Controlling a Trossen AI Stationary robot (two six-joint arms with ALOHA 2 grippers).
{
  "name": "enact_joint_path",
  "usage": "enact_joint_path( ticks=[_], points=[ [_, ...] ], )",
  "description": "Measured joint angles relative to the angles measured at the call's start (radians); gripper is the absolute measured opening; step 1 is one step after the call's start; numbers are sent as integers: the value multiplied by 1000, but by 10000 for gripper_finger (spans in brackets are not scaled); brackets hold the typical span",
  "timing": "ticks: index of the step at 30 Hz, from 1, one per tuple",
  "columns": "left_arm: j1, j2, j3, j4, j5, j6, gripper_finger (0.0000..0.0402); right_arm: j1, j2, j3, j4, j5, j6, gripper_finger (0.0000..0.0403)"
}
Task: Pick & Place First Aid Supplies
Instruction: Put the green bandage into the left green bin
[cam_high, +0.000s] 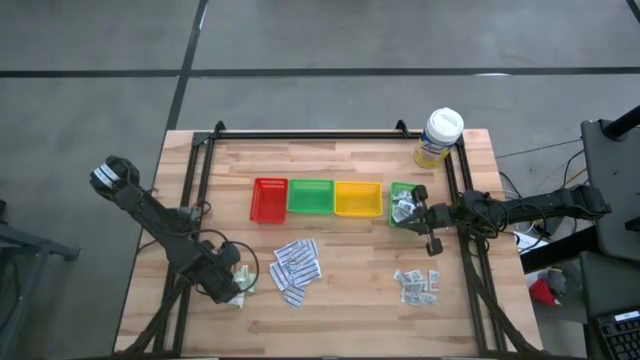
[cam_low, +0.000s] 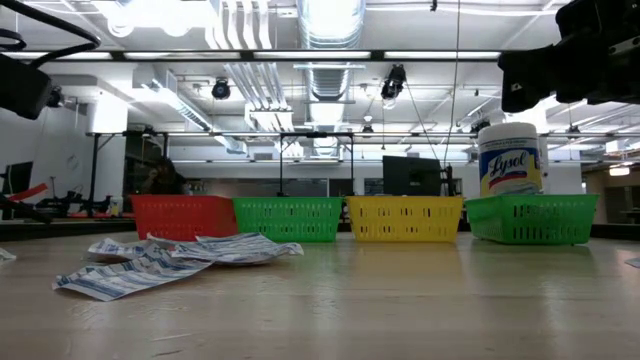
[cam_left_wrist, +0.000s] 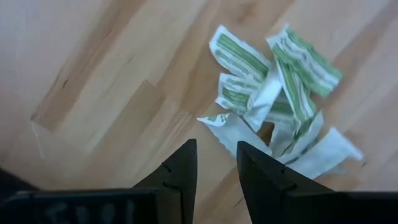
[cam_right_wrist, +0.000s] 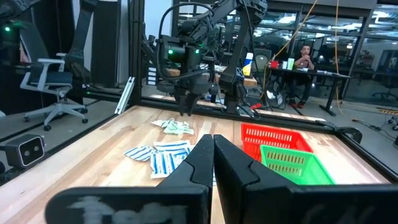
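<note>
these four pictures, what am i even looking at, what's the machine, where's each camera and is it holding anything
It is a two-armed robot at a wooden table, seen at one moment by four cameras. One looks straight down, one sits at table height, and one rides on each wrist.

From above, four small trays stand in a row: red tray, green tray, yellow tray, and a second green tray that already holds packets. A white-lidded tub stands at the far right corner.

Loose first aid packets lie in three groups: blue-printed strips, small squares, and green-and-white sachets.

The left gripper hangs just above the sachets, fingers slightly apart, holding nothing. The right gripper is shut and empty, beside the second green tray.
</note>
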Motion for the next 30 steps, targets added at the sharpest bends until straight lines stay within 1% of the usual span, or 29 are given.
enact_joint_path(
  ticks=[7, 15, 19, 22, 26, 28, 30],
  points=[
    [0, 0, 0, -17, 11, 173, 108, 0, 0, 0, 0, 0, 0, 8],
    [0, 0, -1, -30, 8, 463, 108, 0, 0, 0, 0, 0, 0, 8],
    [0, 0, -1, -30, 5, 569, 108, 0, 0, 0, 0, 0, 0, 8],
    [0, 0, -1, -30, -7, 624, 108, 0, 0, 0, 0, 0, 0, 8],
    [0, 0, -4, -26, -79, 682, 108, 0, 0, 0, 0, 0, -3, 8],
    [1, 0, -13, -16, -116, 691, 108, 0, 0, 0, 0, 0, -2, 8],
    [3, 0, -25, 1, -124, 692, 108, 0, 0, 0, 0, 0, -1, 8]
  ],
)
